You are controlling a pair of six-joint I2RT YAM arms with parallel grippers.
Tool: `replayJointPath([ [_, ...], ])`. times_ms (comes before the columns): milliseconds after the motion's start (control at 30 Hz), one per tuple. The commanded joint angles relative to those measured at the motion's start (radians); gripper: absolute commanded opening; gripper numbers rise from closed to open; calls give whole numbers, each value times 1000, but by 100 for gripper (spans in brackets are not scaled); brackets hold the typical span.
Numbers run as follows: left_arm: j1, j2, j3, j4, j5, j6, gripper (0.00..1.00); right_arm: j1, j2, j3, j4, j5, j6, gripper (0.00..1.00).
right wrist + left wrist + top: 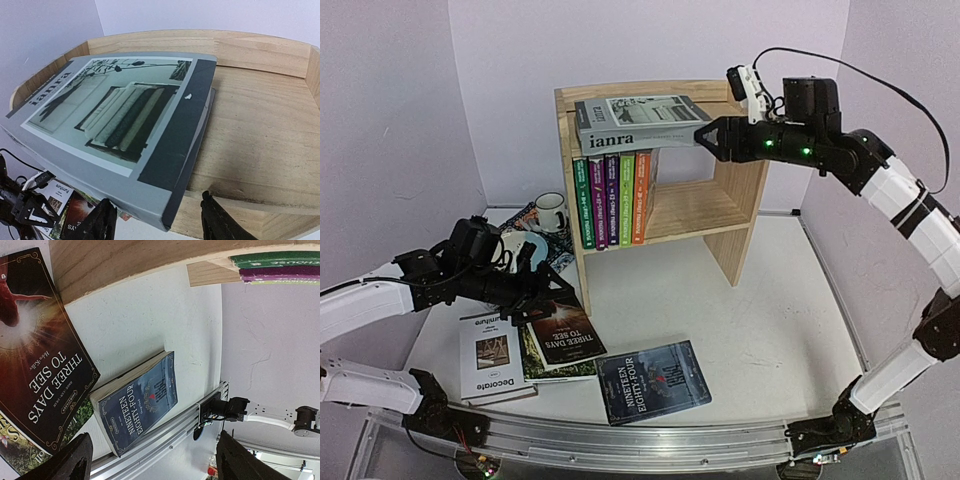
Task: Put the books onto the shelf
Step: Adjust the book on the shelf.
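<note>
The grey "ianra" book point(635, 122) lies flat on top of the pine shelf point(745, 200), its front edge overhanging. My right gripper point(700, 135) is open at its right front corner; in the right wrist view the book's corner point(170, 215) sits between the fingers point(97, 222) with a gap on each side. Several thin books point(613, 198) stand on the lower tier. "Decorate" point(490, 355), "Three Days to See" point(565, 330) and "Nineteen Eighty-Four" point(655, 380) lie on the table. My left gripper point(548, 292) hovers open and empty over "Three Days to See" point(40, 355).
A white mug point(552, 210) and a patterned mat point(525, 222) sit left of the shelf. A green-covered book point(535, 362) lies under "Three Days to See". The aluminium rail point(640, 440) runs along the near edge. Walls stand close on both sides.
</note>
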Motion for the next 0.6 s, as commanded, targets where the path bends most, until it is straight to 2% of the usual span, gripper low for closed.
replayJointPath([
  [0, 5, 0, 23, 29, 12, 24, 87, -4, 28, 60, 60, -51, 27, 55],
  [400, 4, 2, 21, 30, 14, 26, 87, -4, 68, 79, 82, -78, 55, 45],
  [567, 5, 5, 21, 31, 16, 29, 87, -3, 81, 85, 100, -106, 73, 44],
])
